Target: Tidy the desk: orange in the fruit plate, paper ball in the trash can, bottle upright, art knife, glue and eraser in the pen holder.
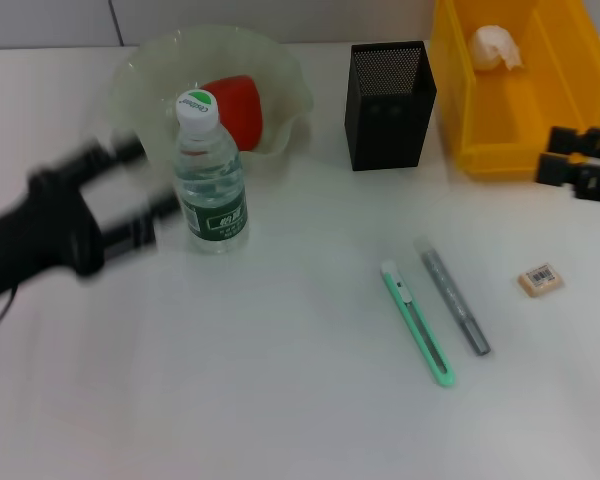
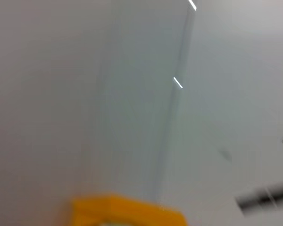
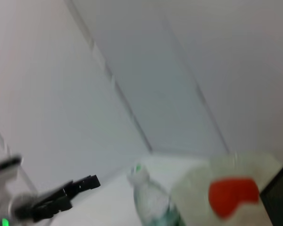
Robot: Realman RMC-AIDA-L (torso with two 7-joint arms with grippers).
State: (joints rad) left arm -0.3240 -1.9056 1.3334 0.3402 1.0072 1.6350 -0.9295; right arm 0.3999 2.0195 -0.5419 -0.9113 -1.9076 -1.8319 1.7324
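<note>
- Bottle (image 1: 210, 175) is standing upright beside the fruit plate (image 1: 280, 75); left gripper (image 1: 145, 195), fingers spread, is sitting just beside it
- Right gripper (image 1: 560, 160), state unclear, is hovering by the trash can (image 1: 460, 120)
- Art knife (image 1: 417, 322) is probably needing pickup next

Surface: plain white desk (image 1: 280, 400)
Back: pale translucent wavy-rimmed fruit plate (image 1: 290, 85), black mesh pen holder (image 1: 388, 110), yellow plastic bin (image 1: 565, 120)
Middle: upright clear water bottle (image 1: 210, 180)
Front: green art knife (image 1: 417, 322), grey glue pen (image 1: 454, 297), tan eraser (image 1: 540, 279)

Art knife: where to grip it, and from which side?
The art knife lies flat and apart from the grey glue pen beside it. Probably best from straight above, jaws across its narrow width near mid-length, where the slim body balances. The right gripper, beside the yellow bin, is nearer.
</note>
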